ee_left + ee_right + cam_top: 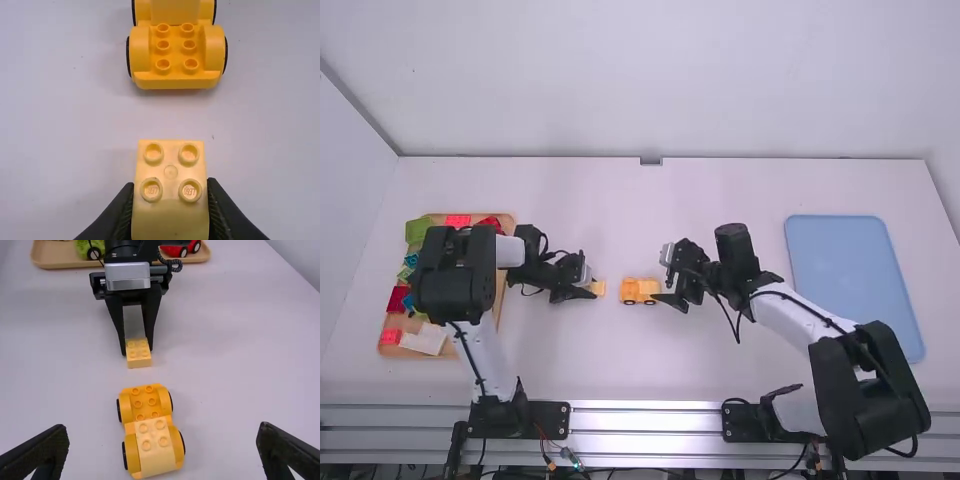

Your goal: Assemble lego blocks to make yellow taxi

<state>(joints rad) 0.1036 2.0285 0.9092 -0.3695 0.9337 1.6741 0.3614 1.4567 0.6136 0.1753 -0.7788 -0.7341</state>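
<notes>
Yellow plastic wheeled taxi base (145,398) sits on white table (600,200), pale-yellow studded block (154,445) on end nearer our right gripper (666,279), jaws spread. With left gripper (590,288) we pinch second pale-yellow studded block (170,172), near base's other end.

My right gripper (663,276), its fingers parted wide, faces an orange-yellow wheeled base (145,402), studded, its nearer end topped by a pale yellow block (155,447). Beyond, my left gripper (593,288) holds a second pale yellow block (138,358). Farther off, a tan tray (60,261) bears green (86,247) and red wheeled pieces (175,251).
</notes>
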